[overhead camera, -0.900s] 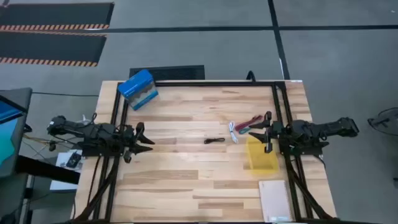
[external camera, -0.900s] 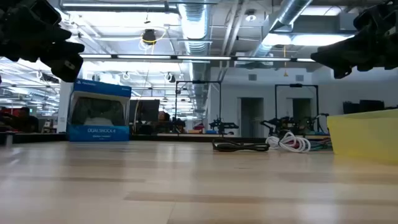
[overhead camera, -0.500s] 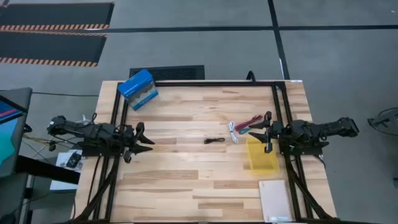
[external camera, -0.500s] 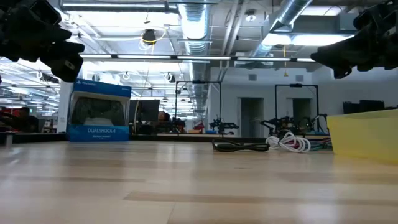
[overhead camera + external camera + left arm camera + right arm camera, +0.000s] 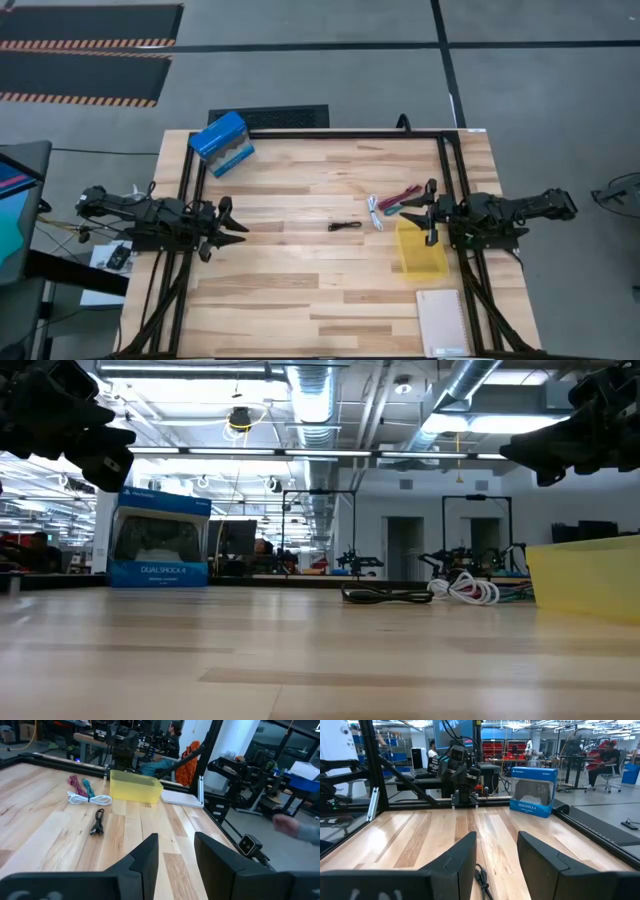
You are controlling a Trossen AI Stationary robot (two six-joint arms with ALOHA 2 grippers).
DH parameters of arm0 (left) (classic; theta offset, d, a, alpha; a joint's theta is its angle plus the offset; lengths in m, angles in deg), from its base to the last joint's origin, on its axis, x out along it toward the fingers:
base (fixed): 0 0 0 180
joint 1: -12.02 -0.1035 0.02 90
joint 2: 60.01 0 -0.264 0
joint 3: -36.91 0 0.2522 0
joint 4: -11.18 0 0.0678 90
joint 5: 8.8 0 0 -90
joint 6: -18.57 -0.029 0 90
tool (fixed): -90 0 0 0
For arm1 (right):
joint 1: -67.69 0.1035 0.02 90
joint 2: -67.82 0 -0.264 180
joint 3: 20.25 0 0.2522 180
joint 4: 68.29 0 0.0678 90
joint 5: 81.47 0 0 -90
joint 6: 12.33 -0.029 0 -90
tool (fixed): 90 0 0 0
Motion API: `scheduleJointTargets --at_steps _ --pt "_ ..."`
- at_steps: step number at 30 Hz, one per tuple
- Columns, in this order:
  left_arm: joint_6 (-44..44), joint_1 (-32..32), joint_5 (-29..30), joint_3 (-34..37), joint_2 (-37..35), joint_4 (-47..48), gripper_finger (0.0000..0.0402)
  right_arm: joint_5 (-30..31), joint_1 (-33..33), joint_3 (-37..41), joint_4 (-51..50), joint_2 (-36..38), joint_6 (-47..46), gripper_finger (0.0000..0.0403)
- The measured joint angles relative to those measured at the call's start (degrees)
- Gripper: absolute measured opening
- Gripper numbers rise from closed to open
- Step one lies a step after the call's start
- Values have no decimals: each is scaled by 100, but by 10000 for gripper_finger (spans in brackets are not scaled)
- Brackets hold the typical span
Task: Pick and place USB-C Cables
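Wood-plank table [image 5: 300, 290], both arms parked at opposite edges. Left claw [image 5: 232, 228] spread, empty; right claw [image 5: 431, 212] spread, empty, beside yellow bin [image 5: 420, 260]. White cable [image 5: 374, 211], dark red cable [image 5: 405, 194], teal cable [image 5: 394, 208] clustered near it; black cable [image 5: 345, 226] mid-table. Best: right claw descends over one loop, pinching its bundled middle. Nothing differs from earlier frames.

The middle of the table [image 5: 300, 290] lies bare, with only the black cable [image 5: 345, 226] there. Near the right edge, the yellow bin [image 5: 420, 250] and the white cable [image 5: 375, 211], dark red cable [image 5: 405, 194] and teal-blue cable [image 5: 392, 208] crowd the right pincer [image 5: 432, 213]. The blue box [image 5: 221, 143] blocks the far left corner, and a white pad [image 5: 441, 322] the near right corner.
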Motion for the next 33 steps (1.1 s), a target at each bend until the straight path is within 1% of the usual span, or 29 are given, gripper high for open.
scheduleJointTargets --at_steps 13,15,19,22,24,26,29,31,33 --pt "0 0 0 0 -1 0 113 7 -19 0 128 -2 -35 167" --pt "0 0 0 0 2 2 113 2 -34 0 417 -6 -419 168" --pt "-21 0 8 0 0 -5 113 -34 24 0 1122 -2 -1746 168" --pt "-534 0 347 12 -1 -156 113 13 7 -2 1477 0 -2358 168" --pt "-837 0 686 13 -1 -365 113 11 10 -2 1605 0 -2450 167" --pt "-944 -2 1018 13 -3 -546 113 13 10 -2 1634 0 -2461 167" --pt "-723 0 1396 13 -1 -623 113 17 7 -2 1629 -2 -2372 168" --pt "-444 0 1461 13 -1 -766 113 15 7 -2 1620 -2 -2443 168" --pt "-236 -2 1405 9 -3 -837 113 15 10 -2 1584 -2 -2590 168"
